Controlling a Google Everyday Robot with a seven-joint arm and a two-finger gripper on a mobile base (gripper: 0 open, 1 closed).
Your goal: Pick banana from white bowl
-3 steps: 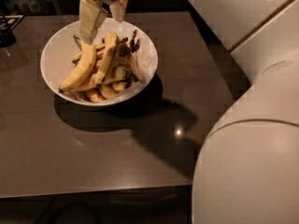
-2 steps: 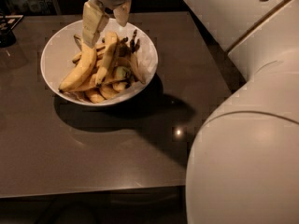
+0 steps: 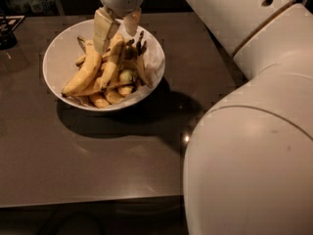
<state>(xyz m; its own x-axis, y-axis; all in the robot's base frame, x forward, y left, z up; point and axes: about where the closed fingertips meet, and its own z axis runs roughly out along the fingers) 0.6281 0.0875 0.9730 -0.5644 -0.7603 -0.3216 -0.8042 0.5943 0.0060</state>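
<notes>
Dark, smooth counter (image 3: 98, 160) fills most of the view, with a small glint of light near its middle and the bowl's shadow falling toward 4 o'clock. Behind its far edge the room is dim. The shapes at 11 o'clock are too dark to name.

The white bowl (image 3: 55, 58) stands at about 10 o'clock on the counter, close to the far edge. It holds a heap of bananas that lie slanted, with their dark stems gathered toward 1 o'clock.

The tool (image 3: 117, 33) hangs over the bowl's 12 o'clock rim, pointing down. Its two fingers stand either side of the upper end of the banana (image 3: 110, 62) and are wide open, with far more than the fruit's thickness between them. That end is tipped up out of the heap, and the lower end rests among the other bananas (image 3: 83, 75). Taking it near the stem end probably avoids the crowded middle.

The robot's pale arm (image 3: 244, 131) bulks from 1 to 5 o'clock.
</notes>
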